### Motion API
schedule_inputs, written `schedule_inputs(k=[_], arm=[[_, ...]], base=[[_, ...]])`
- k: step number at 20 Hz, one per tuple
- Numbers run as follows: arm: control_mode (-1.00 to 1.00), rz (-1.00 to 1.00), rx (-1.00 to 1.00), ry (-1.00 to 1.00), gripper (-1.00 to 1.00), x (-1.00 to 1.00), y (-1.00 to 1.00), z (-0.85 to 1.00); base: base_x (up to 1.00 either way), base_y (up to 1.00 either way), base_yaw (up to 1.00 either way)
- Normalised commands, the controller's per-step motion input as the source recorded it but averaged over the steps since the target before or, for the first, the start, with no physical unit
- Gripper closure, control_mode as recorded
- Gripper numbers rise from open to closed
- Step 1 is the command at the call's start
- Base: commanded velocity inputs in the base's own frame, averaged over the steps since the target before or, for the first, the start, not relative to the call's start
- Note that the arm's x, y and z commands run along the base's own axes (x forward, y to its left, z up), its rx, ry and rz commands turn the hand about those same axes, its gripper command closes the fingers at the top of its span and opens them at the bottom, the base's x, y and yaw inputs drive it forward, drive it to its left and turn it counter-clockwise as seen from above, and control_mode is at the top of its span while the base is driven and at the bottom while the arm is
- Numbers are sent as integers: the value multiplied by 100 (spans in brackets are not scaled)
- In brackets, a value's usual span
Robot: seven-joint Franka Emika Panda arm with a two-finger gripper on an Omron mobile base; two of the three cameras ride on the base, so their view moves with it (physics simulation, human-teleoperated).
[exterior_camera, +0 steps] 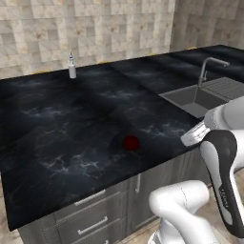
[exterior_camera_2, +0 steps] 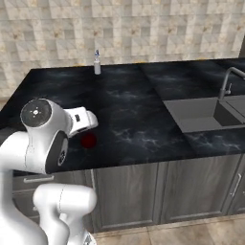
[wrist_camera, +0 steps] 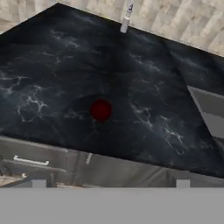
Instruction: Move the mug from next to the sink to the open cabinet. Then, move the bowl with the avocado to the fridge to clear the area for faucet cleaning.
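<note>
Left base view shows the dark red mug [exterior_camera: 131,143] standing alone near the front edge of the black marble counter [exterior_camera: 57,124], with wide bare stone to its left and behind it, the slim bottle [exterior_camera: 72,66] well apart by the tiled wall, and the grey sink [exterior_camera: 200,97] with its faucet [exterior_camera: 209,66] off to the right. In the hand view the round, almost ball-like mug [wrist_camera: 101,109] sits ahead of the gripper, apart from it; whether the fingers are spread or closed I cannot tell
</note>
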Motion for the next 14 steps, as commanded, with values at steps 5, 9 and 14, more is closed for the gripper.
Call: schedule_inputs(k=[5,9,14], arm=[[-100,-13,39,-17,-100,6,24,-36],[-100,-1,15,3,-100,3,0,-5],[-100,-2,-1,25,-100,48,42,-44]], base=[[0,0,0],[0,0,0],[0,0,0]])
